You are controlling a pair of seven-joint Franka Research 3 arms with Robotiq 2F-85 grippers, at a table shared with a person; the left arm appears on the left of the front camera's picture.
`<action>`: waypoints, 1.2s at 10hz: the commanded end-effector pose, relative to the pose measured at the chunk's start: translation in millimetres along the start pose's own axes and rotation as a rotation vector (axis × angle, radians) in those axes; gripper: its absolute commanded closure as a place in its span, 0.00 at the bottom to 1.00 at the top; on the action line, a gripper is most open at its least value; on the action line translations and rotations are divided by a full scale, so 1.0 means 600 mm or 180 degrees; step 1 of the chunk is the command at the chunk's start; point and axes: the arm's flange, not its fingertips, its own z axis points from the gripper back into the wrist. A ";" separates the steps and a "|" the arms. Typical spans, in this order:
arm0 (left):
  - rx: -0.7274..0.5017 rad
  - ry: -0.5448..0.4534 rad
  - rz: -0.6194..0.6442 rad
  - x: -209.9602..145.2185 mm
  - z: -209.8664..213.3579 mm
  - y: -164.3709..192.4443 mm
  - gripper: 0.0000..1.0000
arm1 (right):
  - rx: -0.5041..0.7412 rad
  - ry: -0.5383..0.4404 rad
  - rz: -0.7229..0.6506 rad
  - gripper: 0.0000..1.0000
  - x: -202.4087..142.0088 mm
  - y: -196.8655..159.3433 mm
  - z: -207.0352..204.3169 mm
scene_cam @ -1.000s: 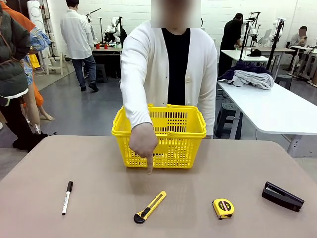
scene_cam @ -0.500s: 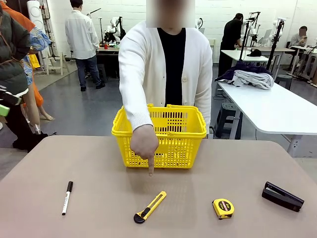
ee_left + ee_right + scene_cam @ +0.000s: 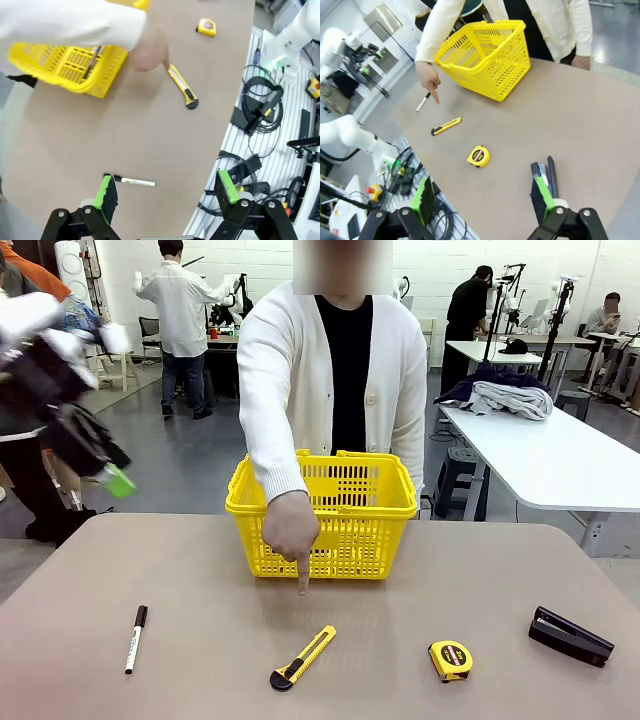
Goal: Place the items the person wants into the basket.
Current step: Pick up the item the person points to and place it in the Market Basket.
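basket [image 3: 320,502]: yellow, upright at the far middle of the bench [image 3: 200,570], right in front of the person; it stands where it did a second ago.
person's hand [image 3: 290,528]: hangs in front of the basket's near wall, index finger pointing down at the bench just beyond the far end of the utility knife; the pose matches the earlier frames.
utility knife [image 3: 303,657]: yellow and black, lying aslant on the bench at the near middle, clear of the fingertip; not moved.
tape measure [image 3: 450,660]: yellow and black, on the bench near the knife's right, not touching it; not moved.
marker [image 3: 135,638]: white with a black cap, flat on the bench at the left; not moved.
stapler [image 3: 570,636]: black, at the bench's right end; not moved.
left arm [image 3: 60,390]: this is the change. A blurred white-and-black shape with a green pad now shows at the upper left of the front view. Half a second ago only a sliver showed at that edge, and a second ago nothing.
left claw [image 3: 166,190]: spread wide, holding nothing, high over the bench's left part, above the marker.
right claw [image 3: 482,196]: spread wide, holding nothing, above the bench's near right, the stapler close by one pad.
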 end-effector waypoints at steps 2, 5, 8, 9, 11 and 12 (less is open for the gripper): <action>-0.0004 0.0626 0.0084 0.105 -0.090 -0.018 0.00 | 0.0044 -0.0092 0.0038 0.00 0.003 -0.002 0.000; 0.0377 0.0945 0.0140 0.164 -0.200 -0.058 0.00 | 0.0044 -0.0092 0.0038 0.00 0.003 -0.002 0.000; 0.0422 0.1139 0.0134 0.195 -0.273 -0.077 0.00 | 0.0044 -0.0092 0.0038 0.00 0.003 -0.002 0.000; 0.0406 0.1181 0.0126 0.198 -0.295 -0.080 0.00 | 0.0044 -0.0092 0.0038 0.00 0.003 -0.002 0.000; 0.0335 0.1137 0.0239 0.201 -0.314 -0.070 0.00 | 0.0044 -0.0092 0.0038 0.00 0.003 -0.002 0.000; 0.0325 0.1110 0.0283 0.202 -0.320 -0.065 0.00 | 0.0044 -0.0092 0.0038 0.00 0.003 -0.002 0.000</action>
